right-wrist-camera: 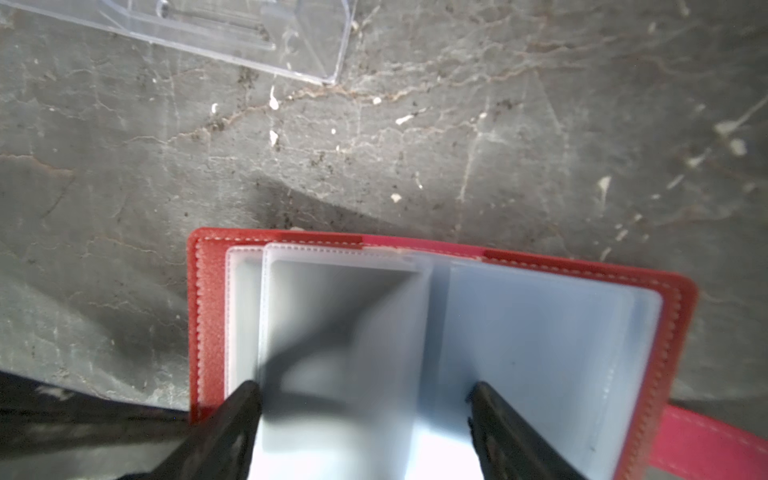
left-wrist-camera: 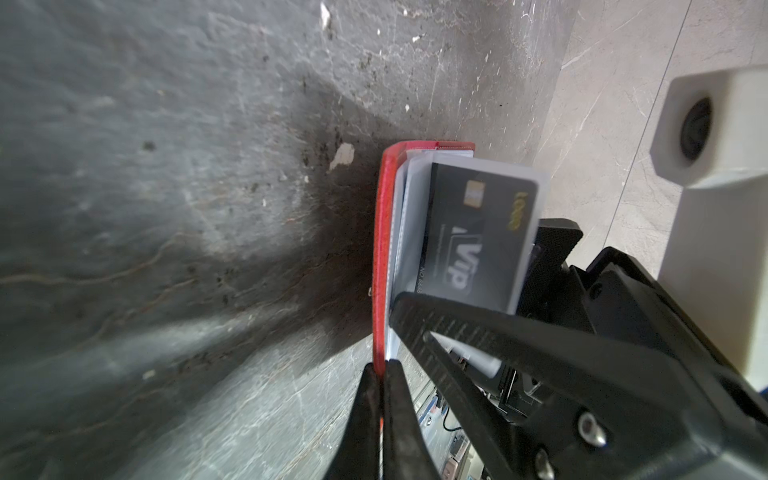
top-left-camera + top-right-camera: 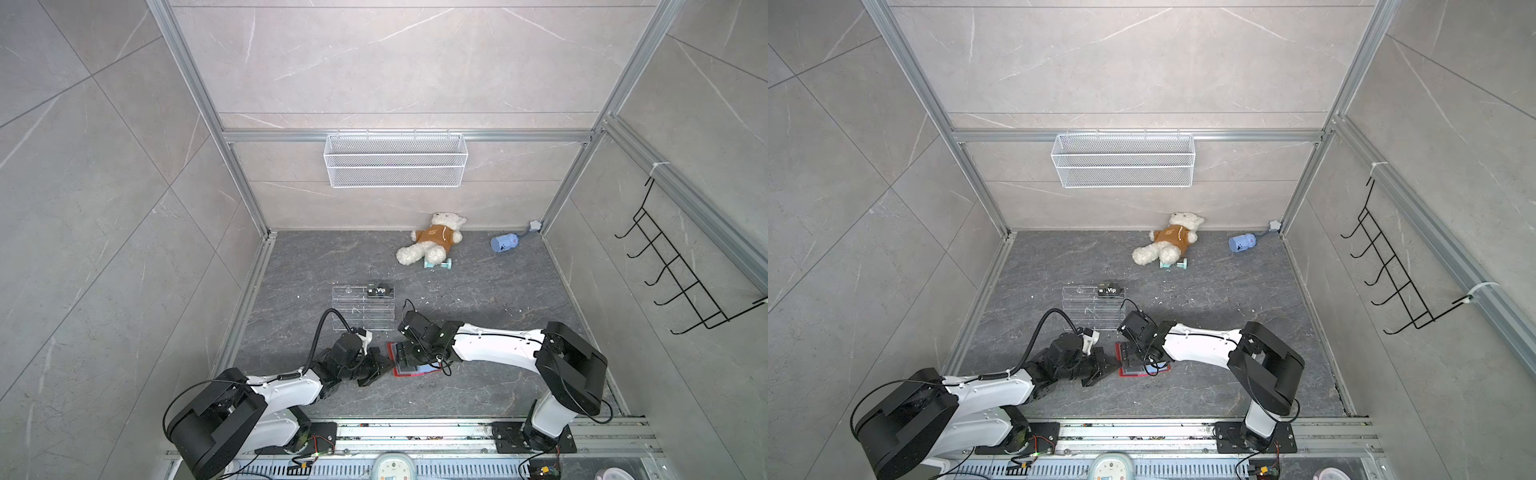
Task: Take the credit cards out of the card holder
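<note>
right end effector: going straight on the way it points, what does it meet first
Probably the clear sleeve of the card holder, between the open fingers of the right end effector; depth unclear.

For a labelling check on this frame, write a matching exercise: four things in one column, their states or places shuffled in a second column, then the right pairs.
1. left hand
2. right hand
3. teddy bear
4. clear rack

A. lies near the back wall
B. open over the card holder's plastic sleeves
C. carries a black Vip card at its far edge
D. shut on the card holder's red cover

Pairs: 1-D, 2-B, 3-A, 4-C.
</note>
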{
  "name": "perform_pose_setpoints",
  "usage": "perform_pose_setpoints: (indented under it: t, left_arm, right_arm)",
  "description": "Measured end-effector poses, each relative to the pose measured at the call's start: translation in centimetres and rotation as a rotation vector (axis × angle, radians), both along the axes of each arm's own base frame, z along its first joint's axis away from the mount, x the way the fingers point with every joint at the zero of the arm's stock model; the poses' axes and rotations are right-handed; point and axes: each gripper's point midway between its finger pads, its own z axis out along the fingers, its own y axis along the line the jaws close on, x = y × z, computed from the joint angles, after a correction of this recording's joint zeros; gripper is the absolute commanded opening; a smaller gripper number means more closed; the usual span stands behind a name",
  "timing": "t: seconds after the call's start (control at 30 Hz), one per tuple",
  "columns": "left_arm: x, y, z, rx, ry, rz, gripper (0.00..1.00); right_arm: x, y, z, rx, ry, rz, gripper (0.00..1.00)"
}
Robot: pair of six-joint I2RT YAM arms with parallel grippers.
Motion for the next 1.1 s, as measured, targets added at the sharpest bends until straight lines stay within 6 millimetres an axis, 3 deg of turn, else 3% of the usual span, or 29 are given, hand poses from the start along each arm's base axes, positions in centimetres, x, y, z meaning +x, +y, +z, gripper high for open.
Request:
perform_pose_setpoints:
  t: [0.27,0.67,1.1]
  left_arm:
    - [0.0,0.0,0.0,0.001,-0.005,-0.002,0.00]
    - [0.1,0.0,0.0,0.005,-0.014,-0.001,0.00]
    - [0.2,0.1,0.2,0.007,-0.027,0.001,0.00]
  right_arm:
    - [0.1,-0.2,0.1,-0.012,-0.014,-0.002,0.79]
    - [0.1,-0.5,0.5,-0.019,-0.022,-0.008,0.88]
    - [0.0,-1.6,0.3,-0.026,-0.015,-0.022,0.89]
